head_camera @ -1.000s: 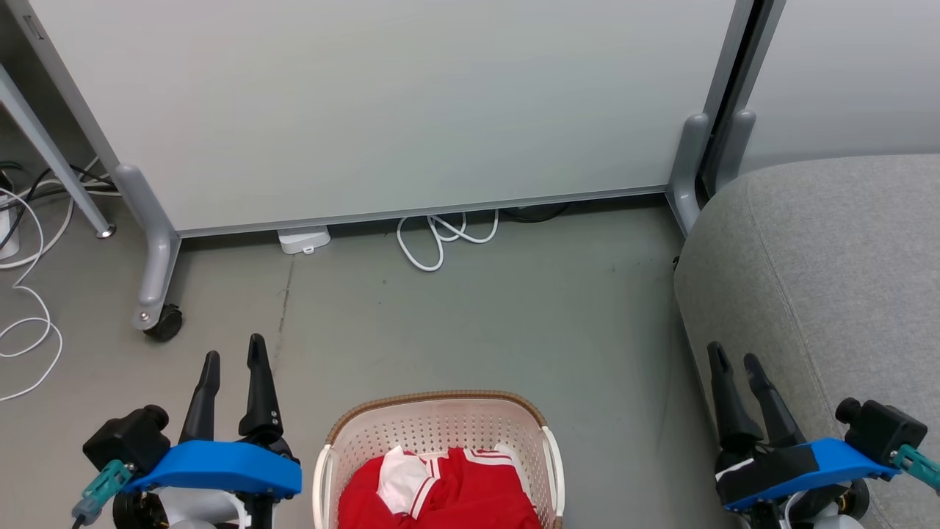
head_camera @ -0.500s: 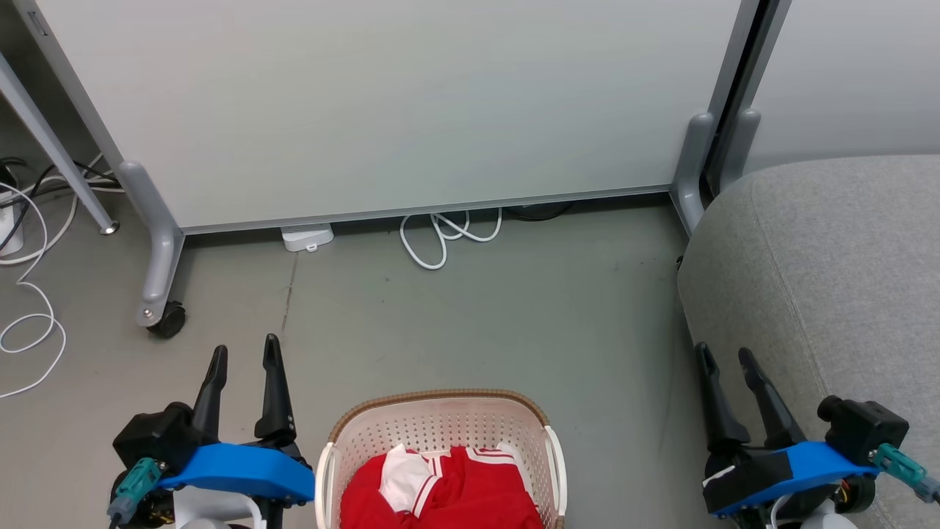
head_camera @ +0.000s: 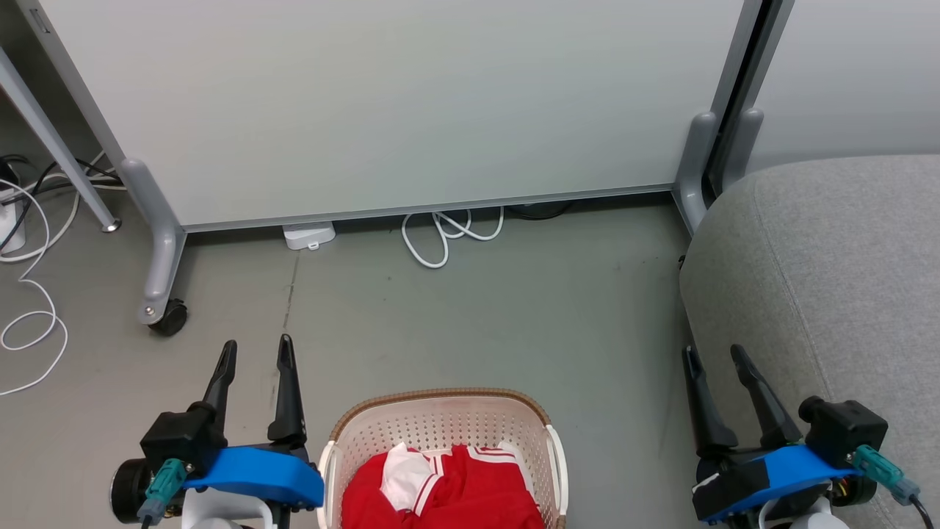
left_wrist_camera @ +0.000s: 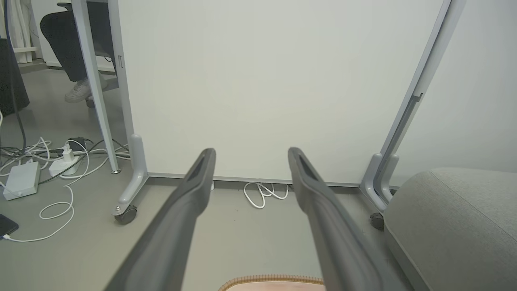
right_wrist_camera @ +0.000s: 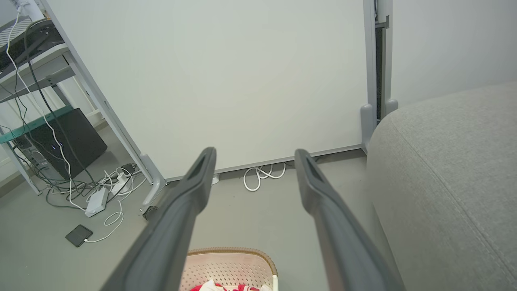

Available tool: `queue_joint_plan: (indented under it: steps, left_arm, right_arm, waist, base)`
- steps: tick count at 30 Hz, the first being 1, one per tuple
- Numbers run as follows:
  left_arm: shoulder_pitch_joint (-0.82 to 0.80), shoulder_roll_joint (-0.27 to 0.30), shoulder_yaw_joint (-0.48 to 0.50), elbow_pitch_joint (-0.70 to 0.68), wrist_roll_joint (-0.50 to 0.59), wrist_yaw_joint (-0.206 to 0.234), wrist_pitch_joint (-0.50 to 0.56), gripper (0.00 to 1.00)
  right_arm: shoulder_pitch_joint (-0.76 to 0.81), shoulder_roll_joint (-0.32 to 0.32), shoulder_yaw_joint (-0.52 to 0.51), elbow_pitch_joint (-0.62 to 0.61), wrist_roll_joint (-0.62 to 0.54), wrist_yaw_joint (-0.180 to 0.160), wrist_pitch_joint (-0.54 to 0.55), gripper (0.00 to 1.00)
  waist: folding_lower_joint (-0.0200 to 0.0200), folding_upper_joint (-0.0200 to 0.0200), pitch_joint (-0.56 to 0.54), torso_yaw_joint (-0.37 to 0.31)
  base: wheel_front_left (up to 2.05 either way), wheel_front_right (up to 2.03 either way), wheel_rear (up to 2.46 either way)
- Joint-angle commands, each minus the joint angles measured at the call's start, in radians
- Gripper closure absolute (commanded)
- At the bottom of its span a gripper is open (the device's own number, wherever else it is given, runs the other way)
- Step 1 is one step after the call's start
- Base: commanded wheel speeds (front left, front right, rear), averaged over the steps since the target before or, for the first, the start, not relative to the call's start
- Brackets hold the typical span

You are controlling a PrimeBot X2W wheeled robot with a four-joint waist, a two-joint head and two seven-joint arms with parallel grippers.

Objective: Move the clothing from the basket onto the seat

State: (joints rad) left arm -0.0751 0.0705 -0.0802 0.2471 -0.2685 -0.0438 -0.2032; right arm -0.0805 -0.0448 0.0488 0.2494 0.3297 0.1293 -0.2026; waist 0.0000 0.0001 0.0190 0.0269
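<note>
Head camera looked down from high; both wrist cameras sat low, facing the panel at twelve o'clock; all shared the basket.

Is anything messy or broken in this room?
Nothing looks broken or spilled. The only untidy bits are on the floor: a loose white cable coiled under the partition, and more tangled cords to the left. The clothing sits crumpled in the basket.
</note>
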Motion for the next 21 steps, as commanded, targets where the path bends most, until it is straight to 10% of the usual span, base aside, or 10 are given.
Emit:
queue_joint_plan:
  steps: [1, 21]
  left_arm:
    - [-0.018, 0.008, -0.005, -0.001, 0.023, 0.002, -0.007, 0.0]
    - [-0.015, -0.001, -0.01, 0.019, 0.167, -0.007, -0.047, 0.0]
  right_arm:
    - [-0.02, -0.007, 0.002, -0.002, -0.025, 0.002, -0.009, 0.0]
    - [-0.016, -0.008, 0.02, 0.017, -0.179, 0.002, -0.047, 0.0]
  waist:
    - [0.0, -0.0001, 0.0, 0.0]
    - [0.0, -0.0001, -0.002, 0.008]
  base:
    - [0.0, 0.0, 0.0]
    - [0.0, 0.0, 0.0]
